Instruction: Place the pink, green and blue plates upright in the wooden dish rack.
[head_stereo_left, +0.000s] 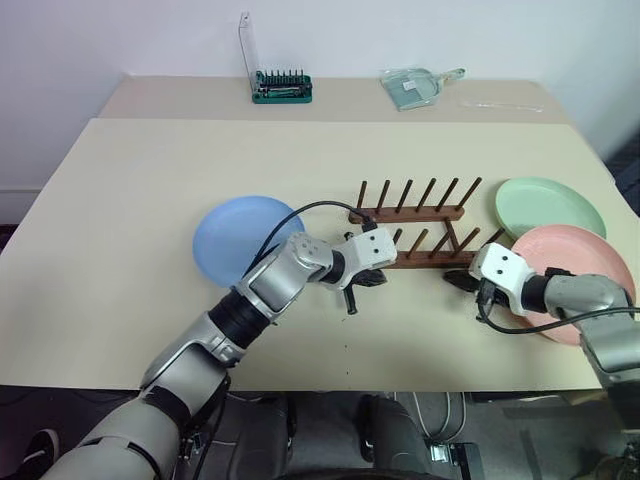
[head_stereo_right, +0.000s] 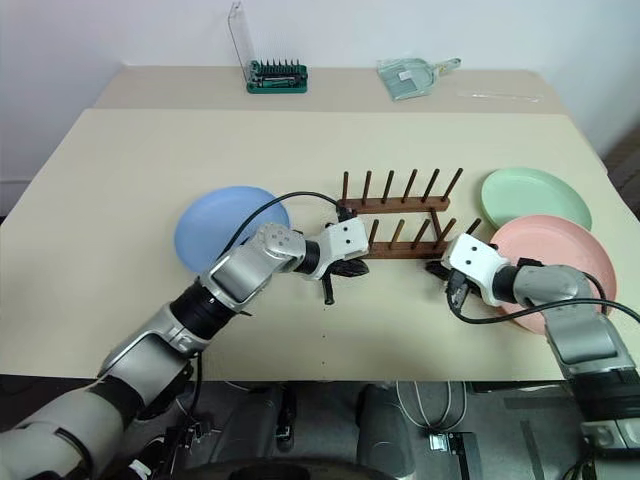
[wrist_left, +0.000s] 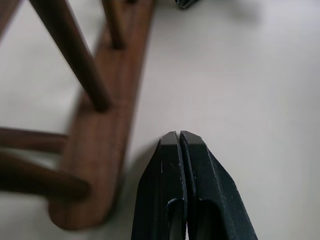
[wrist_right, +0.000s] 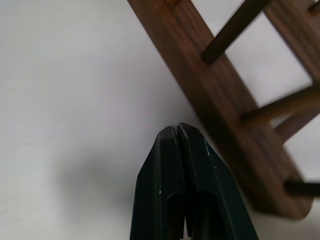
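While the wooden dish rack (head_stereo_left: 415, 225) stood empty near the middle of the tabletop (head_stereo_left: 120, 200), both grippers hung close to its near rail with their fingers pressed together, holding nothing. The left gripper (wrist_left: 179, 137) sat just beside the rail's left end, and the right gripper (wrist_right: 177, 129) just beside its right end. The blue plate (head_stereo_left: 235, 240) lay flat to the left of the rack. The green plate (head_stereo_left: 550, 205) and the pink plate (head_stereo_left: 570, 262) lay flat to its right, the pink one nearer the robot.
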